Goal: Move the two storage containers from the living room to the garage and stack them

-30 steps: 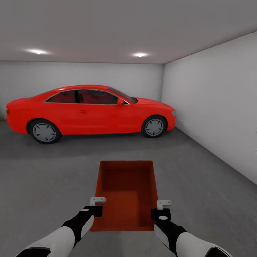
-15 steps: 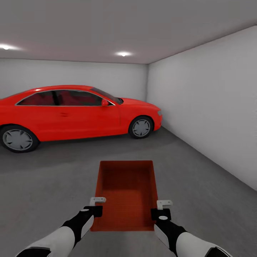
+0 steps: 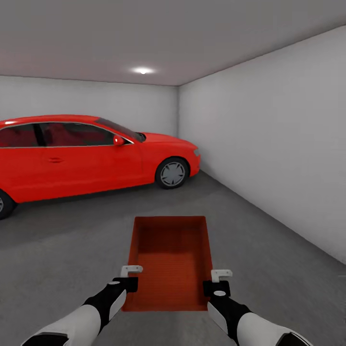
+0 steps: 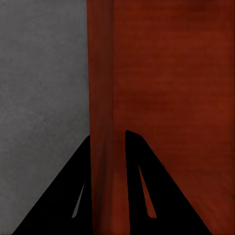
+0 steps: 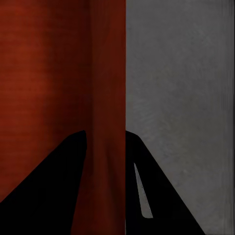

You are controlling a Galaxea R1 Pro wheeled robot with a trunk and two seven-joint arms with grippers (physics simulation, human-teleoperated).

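Observation:
One orange-red open-top storage container (image 3: 170,259) hangs between my two arms, lengthwise away from me, over the garage's dark grey floor (image 3: 274,240). My left gripper (image 3: 129,283) is shut on the container's left long wall (image 4: 103,73), one finger inside and one outside. On the opposite long wall (image 5: 107,58) my right gripper (image 3: 215,287) is shut the same way. The wrist views show each wall pinched between the black fingers of the left gripper (image 4: 108,134) and the right gripper (image 5: 105,132). The container is empty.
A red car (image 3: 86,154) stands side-on across the far left of the garage. A plain white wall (image 3: 269,134) runs along the right and meets the back wall beyond the car's nose. Open grey floor lies ahead and to the right.
The whole view has swung to the right, so the car has slid toward the left edge and more of the right wall shows. Container and grippers keep the same hold.

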